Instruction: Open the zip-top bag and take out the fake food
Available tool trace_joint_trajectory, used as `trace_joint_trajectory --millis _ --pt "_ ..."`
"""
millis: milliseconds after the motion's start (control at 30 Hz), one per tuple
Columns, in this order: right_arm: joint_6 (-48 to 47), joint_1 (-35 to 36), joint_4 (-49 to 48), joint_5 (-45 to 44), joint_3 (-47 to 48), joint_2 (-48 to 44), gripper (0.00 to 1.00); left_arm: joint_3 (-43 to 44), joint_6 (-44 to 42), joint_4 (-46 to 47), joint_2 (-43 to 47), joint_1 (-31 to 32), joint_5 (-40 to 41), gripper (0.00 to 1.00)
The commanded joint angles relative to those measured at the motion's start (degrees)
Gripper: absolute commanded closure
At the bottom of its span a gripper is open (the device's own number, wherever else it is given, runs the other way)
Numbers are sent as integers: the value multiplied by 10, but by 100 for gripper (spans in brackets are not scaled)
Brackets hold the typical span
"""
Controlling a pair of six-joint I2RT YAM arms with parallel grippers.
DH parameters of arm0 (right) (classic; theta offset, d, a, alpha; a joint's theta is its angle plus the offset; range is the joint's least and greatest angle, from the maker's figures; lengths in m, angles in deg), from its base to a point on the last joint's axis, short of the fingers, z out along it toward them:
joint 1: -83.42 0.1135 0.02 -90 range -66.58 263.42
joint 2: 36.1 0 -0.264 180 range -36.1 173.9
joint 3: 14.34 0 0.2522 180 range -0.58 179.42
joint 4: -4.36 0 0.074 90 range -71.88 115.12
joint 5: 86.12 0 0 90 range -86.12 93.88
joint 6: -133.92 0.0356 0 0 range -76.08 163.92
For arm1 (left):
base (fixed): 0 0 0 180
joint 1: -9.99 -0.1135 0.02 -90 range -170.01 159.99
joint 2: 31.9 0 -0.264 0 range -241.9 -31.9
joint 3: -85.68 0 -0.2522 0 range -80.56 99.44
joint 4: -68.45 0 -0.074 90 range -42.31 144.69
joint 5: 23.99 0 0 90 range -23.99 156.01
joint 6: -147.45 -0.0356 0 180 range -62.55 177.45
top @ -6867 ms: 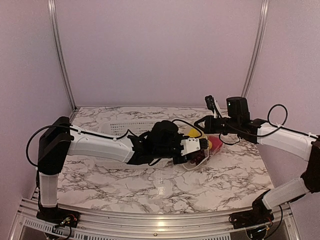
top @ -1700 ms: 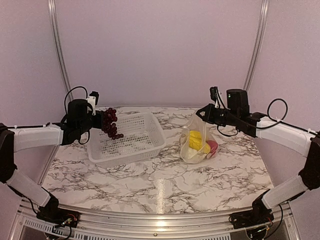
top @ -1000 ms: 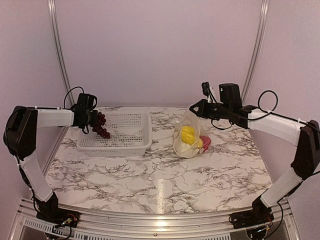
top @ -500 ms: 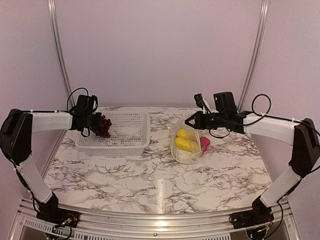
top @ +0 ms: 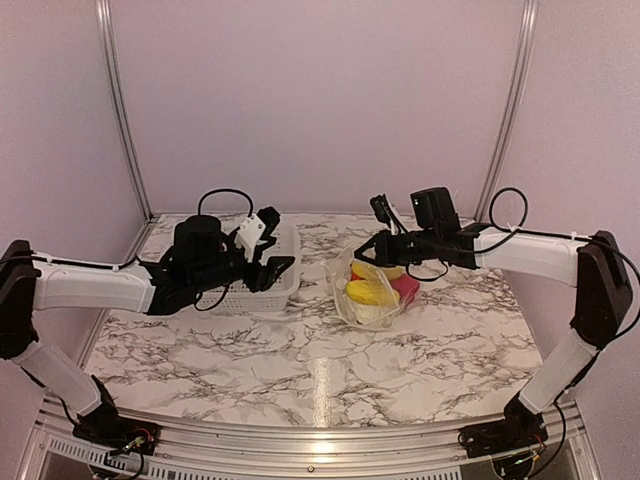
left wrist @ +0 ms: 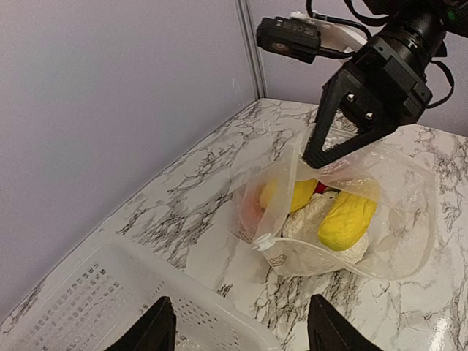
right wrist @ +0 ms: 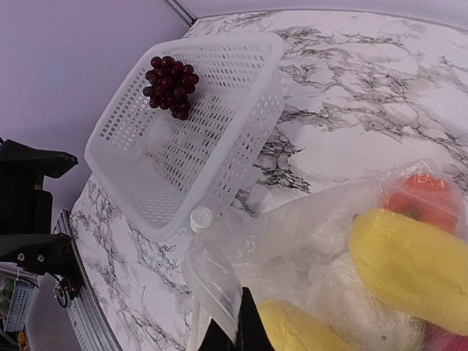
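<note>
The zip-top bag (top: 372, 298) lies on the table right of centre with its mouth held up and open. My right gripper (top: 364, 250) is shut on its upper edge, as the right wrist view (right wrist: 243, 330) also shows. Inside the bag are yellow pieces (right wrist: 411, 265), a red-orange piece (right wrist: 420, 194) and white cauliflower (right wrist: 351, 287). The dark purple grape bunch (right wrist: 170, 84) lies in the white basket (right wrist: 219, 157). My left gripper (top: 276, 245) is open and empty, between the basket and the bag. In the left wrist view it (left wrist: 241, 338) faces the bag (left wrist: 380, 234).
The white perforated basket (top: 289, 285) stands at the back left, mostly hidden by my left arm in the top view. The purple back wall and its metal posts are close behind. My left arm's base (right wrist: 29, 208) shows at the left of the right wrist view.
My left gripper has let go of the grape bunch in the basket, opened, and swung right towards the bag. My right gripper has drawn the bag a little to the left.
</note>
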Motion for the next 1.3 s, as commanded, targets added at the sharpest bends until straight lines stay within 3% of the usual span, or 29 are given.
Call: trace_joint_trajectory --millis 0,167,400,833,1267 --pt "-2 4 4 -4 11 -12 100 46 -129 42 -63 74 -31 38" --pt "-3 4 1 -8 -1 -18 100 145 -225 -23 -151 137 -26 42" --pt "-6 4 1 -9 -3 -20 100 237 -278 -104 -239 164 -34 50" --pt "13 3 -13 -37 -83 -59 100 283 -269 -137 -349 178 1 52" --pt "62 3 -77 -54 -182 -66 100 335 -250 -162 -428 192 47 43"
